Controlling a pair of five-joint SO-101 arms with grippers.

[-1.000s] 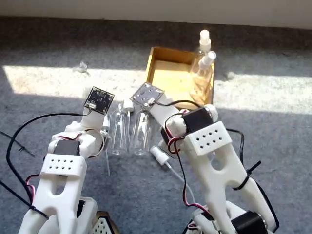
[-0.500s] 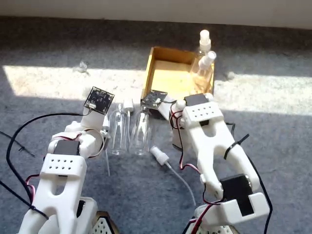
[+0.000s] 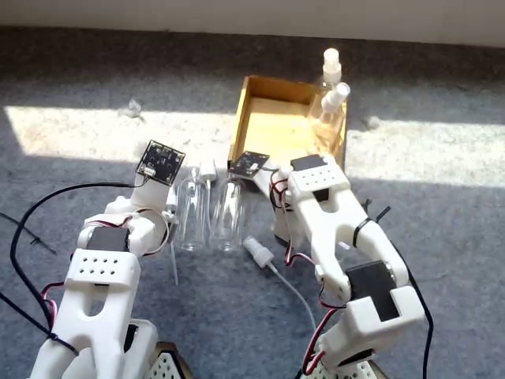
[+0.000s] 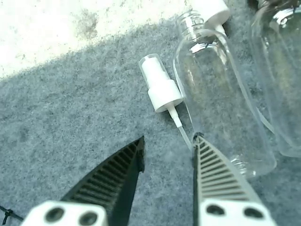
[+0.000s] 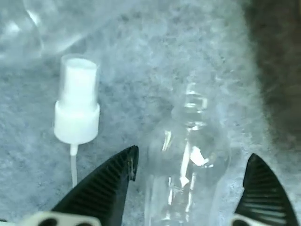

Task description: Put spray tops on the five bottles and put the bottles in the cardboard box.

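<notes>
Two capless clear bottles lie side by side on the carpet, one on the left point(image 3: 192, 212) and one on the right point(image 3: 229, 212). My right gripper point(image 5: 193, 155) is open wide and straddles a third capless bottle, beside a white spray top point(image 5: 76, 110). My left gripper point(image 4: 168, 140) is open just short of another spray top point(image 4: 160, 89), which lies against the left bottle point(image 4: 221, 103). A third spray top point(image 3: 258, 251) with a long tube lies nearer the arm bases. The cardboard box point(image 3: 254, 93) holds two capped bottles point(image 3: 327, 106) at its right side.
Grey carpet with a sunlit band across the far half. A small clear scrap point(image 3: 132, 108) lies far left. Black cables point(image 3: 24, 229) trail beside the left arm point(image 3: 106, 264). The right arm point(image 3: 327, 205) stretches along the box's near corner.
The right arm has swung forward and lowered, its wrist now over the third capless bottle by the box's near corner. The left arm, bottles and spray tops have not moved.
</notes>
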